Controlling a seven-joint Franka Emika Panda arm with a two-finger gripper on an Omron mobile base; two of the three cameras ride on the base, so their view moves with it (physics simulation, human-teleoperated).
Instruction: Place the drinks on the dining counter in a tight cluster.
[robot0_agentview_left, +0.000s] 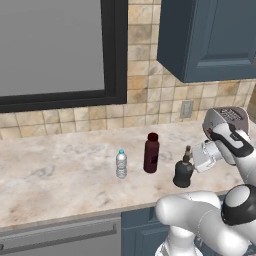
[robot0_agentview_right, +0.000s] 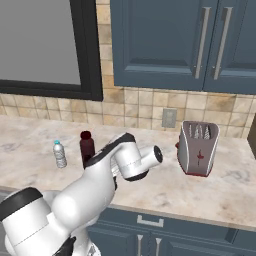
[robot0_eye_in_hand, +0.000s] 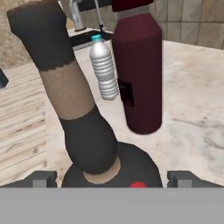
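Observation:
Three drinks stand on a marble counter (robot0_agentview_left: 60, 175) backed by a tiled wall. The small clear water bottle (robot0_agentview_left: 121, 163) with a blue cap is on the left, with the taller dark-red bottle (robot0_agentview_left: 151, 153) beside it. The squat black bottle (robot0_agentview_left: 183, 171) with a thin neck is on the right. My gripper (robot0_agentview_left: 194, 161) is level with the black bottle's neck, right beside it. In the hand view the black bottle (robot0_eye_in_hand: 83, 113) looms close, and the gripper (robot0_eye_in_hand: 113, 177) is open with one tip on each side of its shoulder. The dining counter is out of view.
A silver toaster (robot0_agentview_right: 198, 148) stands on the counter to the right, below dark blue wall cabinets (robot0_agentview_right: 190, 45). A dark-framed window (robot0_agentview_left: 55, 50) is behind the bottles, and a wall outlet (robot0_agentview_right: 169, 118) sits in the tiles. My own arm (robot0_agentview_right: 120, 160) hides part of the counter in the right base view.

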